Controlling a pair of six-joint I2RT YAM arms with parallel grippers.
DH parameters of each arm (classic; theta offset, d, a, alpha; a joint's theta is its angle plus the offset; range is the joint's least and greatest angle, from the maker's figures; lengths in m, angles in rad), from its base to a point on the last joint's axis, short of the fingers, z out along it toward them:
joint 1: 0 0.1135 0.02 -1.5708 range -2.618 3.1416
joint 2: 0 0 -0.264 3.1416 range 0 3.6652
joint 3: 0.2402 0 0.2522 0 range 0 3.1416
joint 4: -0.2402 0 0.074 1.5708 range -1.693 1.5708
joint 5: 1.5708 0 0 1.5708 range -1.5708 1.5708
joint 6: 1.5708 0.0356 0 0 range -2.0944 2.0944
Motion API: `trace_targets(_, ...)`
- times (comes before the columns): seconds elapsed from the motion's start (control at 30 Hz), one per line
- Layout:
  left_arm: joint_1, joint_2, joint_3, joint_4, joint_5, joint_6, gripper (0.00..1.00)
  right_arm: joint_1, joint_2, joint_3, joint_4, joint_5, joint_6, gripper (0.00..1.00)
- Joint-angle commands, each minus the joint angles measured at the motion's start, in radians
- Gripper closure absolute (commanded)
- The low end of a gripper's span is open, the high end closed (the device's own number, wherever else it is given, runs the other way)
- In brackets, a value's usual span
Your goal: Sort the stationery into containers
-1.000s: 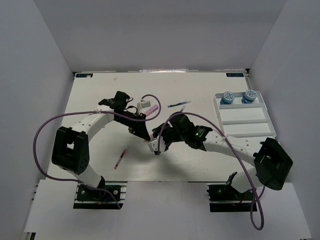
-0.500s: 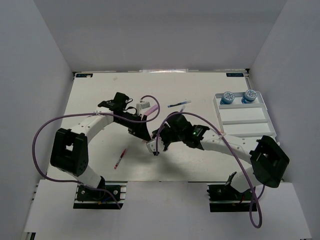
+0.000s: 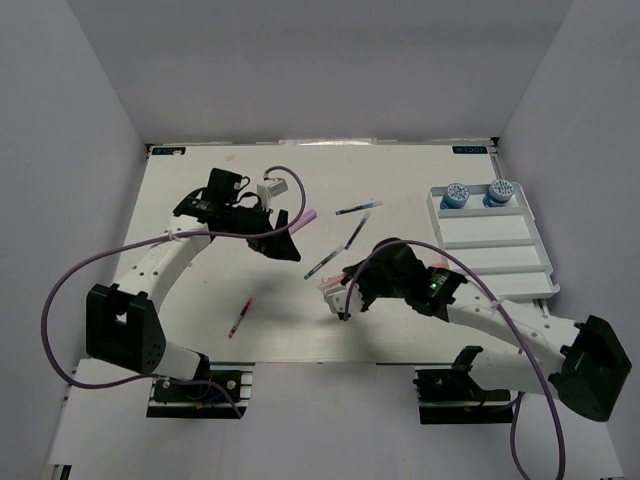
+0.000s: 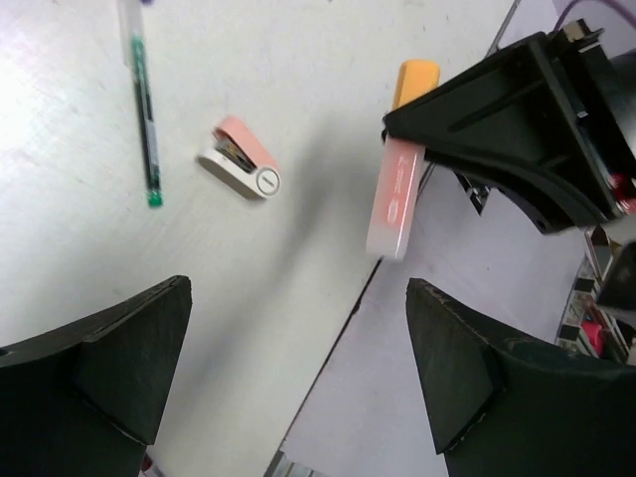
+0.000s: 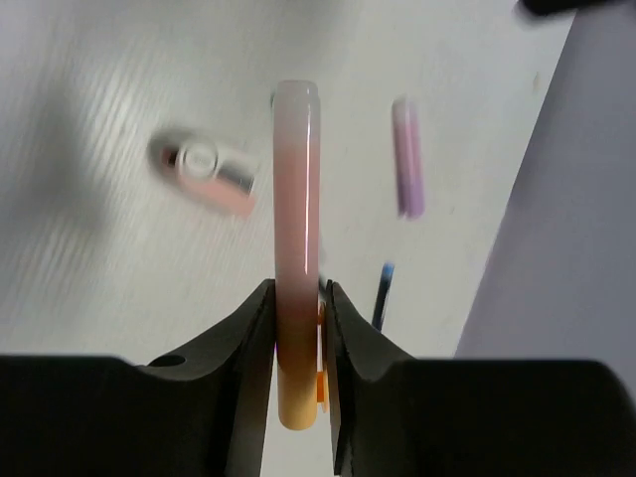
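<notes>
My right gripper (image 3: pixel 338 297) is shut on a stubby orange-and-pink highlighter (image 5: pixel 296 229), held above the table's middle. The same highlighter (image 4: pixel 397 189) shows in the left wrist view, sticking out of the right gripper's black jaws. My left gripper (image 3: pixel 288 240) hangs open and empty, further back and to the left. A small pink-white stapler lies on the table under them. A green pen (image 3: pixel 328 263), a dark pen (image 3: pixel 355 232), a blue pen (image 3: pixel 358 208) and a pink-purple highlighter (image 3: pixel 308 217) lie mid-table. A red pen (image 3: pixel 239 317) lies near left. The white divided tray (image 3: pixel 495 262) sits at the right.
Two blue-capped round items (image 3: pixel 456 194) stand in the tray's far compartment. The near table edge (image 4: pixel 343 318) runs slantwise through the left gripper's view. Purple cables loop over both arms.
The left gripper let go of the highlighter, opened wide and pulled back a little. The right gripper shut on the highlighter and carried it a little right and nearer.
</notes>
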Motion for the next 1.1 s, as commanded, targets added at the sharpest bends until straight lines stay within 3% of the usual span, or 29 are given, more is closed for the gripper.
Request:
trace_targets(0.0, 0.021, 0.017, 0.073, -0.027, 0.003, 0.013, 0.02, -0.081, -0.105, -0.055, -0.134, 0.095, -0.036, 1.00)
trace_targets(0.2, 0.030, 0.088, 0.064, 0.017, 0.067, -0.006, 0.02, -0.358, -0.161, -0.052, -0.300, 0.122, -0.108, 1.00)
trace_targets(0.43, 0.030, 0.134, 0.087, 0.057, 0.063, -0.006, 0.02, -0.526, 0.100, 0.247, -0.354, 0.013, -0.019, 1.00)
trace_targets(0.63, 0.030, 0.135, 0.101, 0.057, 0.011, 0.043, 0.02, -0.661, 0.129, 0.147, -0.316, 0.008, -0.293, 1.00)
trace_targets(0.9, 0.030, 0.178, 0.090, 0.094, 0.021, 0.034, 0.02, -0.956, 0.171, 0.169, -0.386, -0.105, -0.470, 1.00)
trace_targets(1.07, 0.030, 0.200, 0.109, 0.079, 0.058, 0.060, 0.02, -1.055, 0.220, 0.208, -0.440, -0.133, -0.600, 1.00)
